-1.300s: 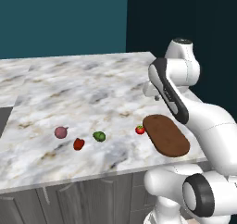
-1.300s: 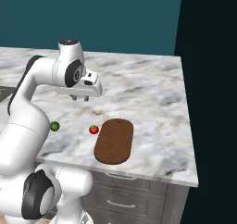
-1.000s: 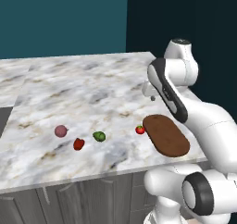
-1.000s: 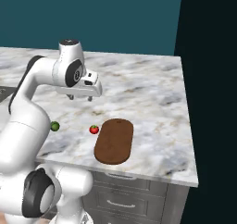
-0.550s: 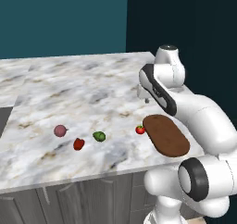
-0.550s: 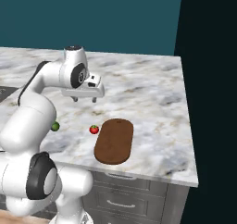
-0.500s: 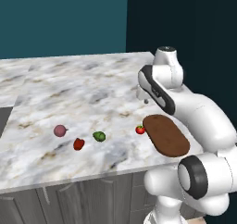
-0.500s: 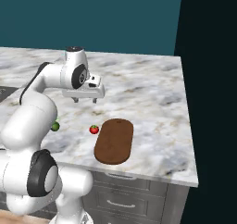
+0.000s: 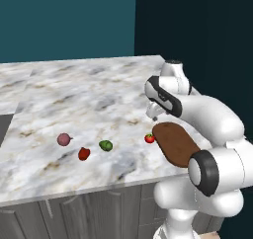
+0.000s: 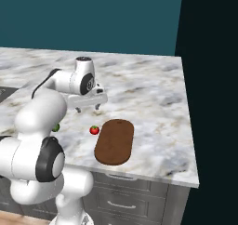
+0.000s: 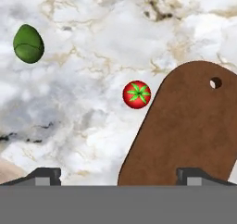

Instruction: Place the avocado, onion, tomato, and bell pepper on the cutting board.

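Hand [image 10: 87,109] lowered, now spread wide and empty above the surface [image 9: 89,92].
Tomato [image 11: 137,94] unmoved just left of the cutting board [image 11: 185,130]; avocado [image 11: 28,43], bell pepper [image 9: 84,154], onion [image 9: 63,139] farther left.

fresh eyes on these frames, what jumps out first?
The white arm dominates, its open gripper hovering empty above the marble counter near the cutting board's far end. The dark brown cutting board lies bare by the counter's front edge, the bright red tomato on the marble just beside it. Further along the counter sit the avocado, bell pepper and onion, all off the board.
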